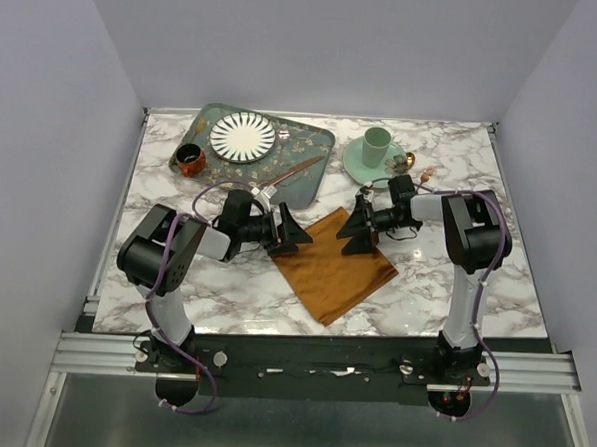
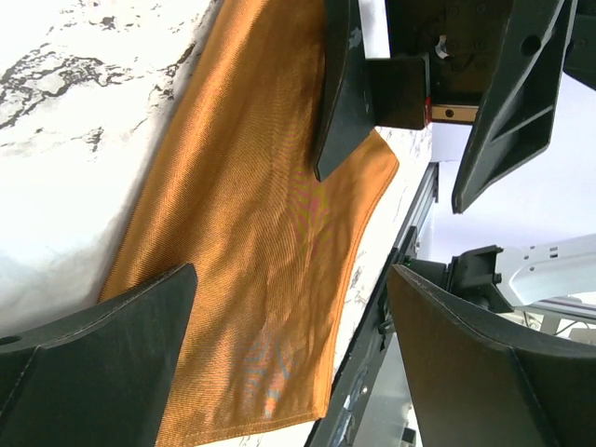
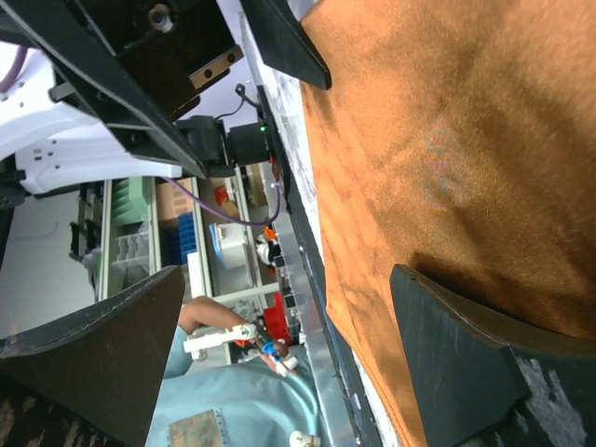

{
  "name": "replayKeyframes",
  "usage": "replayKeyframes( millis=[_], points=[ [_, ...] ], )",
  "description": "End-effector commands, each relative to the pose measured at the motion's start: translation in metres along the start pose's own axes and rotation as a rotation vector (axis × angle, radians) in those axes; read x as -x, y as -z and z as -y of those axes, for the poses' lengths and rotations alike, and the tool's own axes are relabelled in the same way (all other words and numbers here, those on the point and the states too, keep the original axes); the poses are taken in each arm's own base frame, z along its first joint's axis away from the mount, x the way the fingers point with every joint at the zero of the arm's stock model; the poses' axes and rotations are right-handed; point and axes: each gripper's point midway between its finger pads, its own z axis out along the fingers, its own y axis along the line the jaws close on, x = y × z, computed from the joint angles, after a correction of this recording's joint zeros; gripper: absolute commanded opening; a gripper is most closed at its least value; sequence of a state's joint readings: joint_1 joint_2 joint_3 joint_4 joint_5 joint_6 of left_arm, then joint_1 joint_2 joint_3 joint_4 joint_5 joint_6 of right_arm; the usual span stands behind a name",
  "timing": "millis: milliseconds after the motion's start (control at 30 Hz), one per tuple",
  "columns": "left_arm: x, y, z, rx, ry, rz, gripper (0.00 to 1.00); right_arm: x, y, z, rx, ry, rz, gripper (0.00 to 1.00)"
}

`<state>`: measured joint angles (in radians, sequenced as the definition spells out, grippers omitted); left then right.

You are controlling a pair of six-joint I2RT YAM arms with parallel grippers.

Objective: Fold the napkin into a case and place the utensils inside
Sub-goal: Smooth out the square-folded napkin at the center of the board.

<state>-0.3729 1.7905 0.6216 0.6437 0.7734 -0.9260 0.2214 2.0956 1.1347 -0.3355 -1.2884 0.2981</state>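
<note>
The rust-orange napkin (image 1: 331, 267) lies flat on the marble table, turned like a diamond; no case shows. My left gripper (image 1: 296, 233) hovers open at its left corner, over the cloth (image 2: 251, 214). Facing it from the right, my right gripper (image 1: 354, 226) is also open above the napkin's upper corner (image 3: 447, 140). Nothing sits between either pair of fingers (image 2: 102, 363) (image 3: 466, 363). Of the utensils, a straight copper piece (image 1: 294, 170) rests on the tray. A spoon (image 1: 410, 159) and a fork (image 1: 427, 173) lie beside the saucer.
A patterned green tray (image 1: 318, 144) at the back left carries a striped plate (image 1: 243, 136). A small brown cup (image 1: 189, 160) stands by its left edge. A green cup on a saucer (image 1: 373, 147) stands at the back right. The napkin's lower corner nears the table's front edge.
</note>
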Motion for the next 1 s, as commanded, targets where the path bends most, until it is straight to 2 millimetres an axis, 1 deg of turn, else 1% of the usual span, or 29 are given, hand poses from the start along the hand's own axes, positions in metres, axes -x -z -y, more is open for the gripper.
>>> replayKeyframes(
  millis=[0, 67, 133, 167, 233, 267, 300, 333, 433, 500, 533, 567, 633, 733, 767, 833, 900, 967],
  points=[
    [-0.013, 0.0, -0.039, 0.126, 0.058, -0.022, 0.99, -0.01, 0.0, 0.038, -0.065, -0.139, -0.021, 1.0],
    [-0.011, 0.001, -0.043, 0.142, 0.066, -0.02, 0.99, -0.008, 0.001, 0.03, -0.047, -0.133, -0.025, 1.0],
    [-0.01, 0.003, -0.044, 0.151, 0.06, -0.017, 0.99, -0.008, 0.006, 0.015, -0.041, -0.079, -0.022, 1.0],
    [-0.009, 0.004, -0.044, 0.157, 0.059, -0.013, 0.99, -0.013, 0.009, 0.008, -0.042, -0.085, -0.028, 1.0],
    [-0.008, 0.005, -0.043, 0.158, 0.052, -0.011, 0.99, -0.022, 0.016, 0.002, -0.056, -0.031, -0.035, 1.0],
    [-0.008, 0.005, -0.044, 0.161, 0.053, -0.009, 0.99, -0.031, 0.02, 0.002, -0.07, -0.067, -0.049, 1.0],
    [-0.008, 0.005, -0.044, 0.162, 0.051, -0.008, 0.99, -0.04, 0.021, 0.005, -0.073, -0.06, -0.062, 1.0],
    [-0.008, 0.005, -0.044, 0.159, 0.046, -0.008, 0.99, -0.045, 0.023, 0.005, -0.078, -0.04, -0.067, 1.0],
    [-0.007, 0.005, -0.044, 0.161, 0.038, -0.004, 0.99, -0.059, 0.025, 0.002, -0.071, -0.055, -0.085, 1.0],
    [-0.006, 0.004, -0.045, 0.165, 0.041, -0.001, 0.99, -0.065, 0.025, 0.006, -0.085, -0.051, -0.091, 1.0],
    [-0.006, 0.004, -0.046, 0.166, 0.044, -0.002, 0.99, -0.072, 0.025, 0.011, -0.095, -0.063, -0.1, 1.0],
    [-0.006, 0.004, -0.046, 0.165, 0.045, -0.002, 0.99, -0.077, 0.025, 0.021, -0.123, -0.08, -0.113, 1.0],
    [-0.006, 0.004, -0.046, 0.166, 0.045, -0.001, 0.99, -0.082, 0.028, 0.032, -0.131, -0.097, -0.121, 1.0],
    [-0.007, 0.005, -0.047, 0.173, 0.047, -0.003, 0.99, -0.083, 0.035, 0.047, -0.141, -0.147, -0.112, 1.0],
    [-0.008, 0.006, -0.048, 0.177, 0.049, -0.003, 0.99, -0.082, 0.04, 0.05, -0.155, -0.157, -0.102, 1.0],
    [-0.009, 0.007, -0.048, 0.178, 0.051, -0.004, 0.99, -0.084, 0.043, 0.055, -0.161, -0.157, -0.104, 1.0],
    [-0.011, 0.008, -0.05, 0.183, 0.057, -0.005, 0.99, -0.089, 0.046, 0.055, -0.166, -0.169, -0.113, 1.0],
    [-0.011, 0.008, -0.051, 0.184, 0.062, -0.004, 0.99, -0.09, 0.047, 0.055, -0.175, -0.16, -0.113, 1.0]
  ],
)
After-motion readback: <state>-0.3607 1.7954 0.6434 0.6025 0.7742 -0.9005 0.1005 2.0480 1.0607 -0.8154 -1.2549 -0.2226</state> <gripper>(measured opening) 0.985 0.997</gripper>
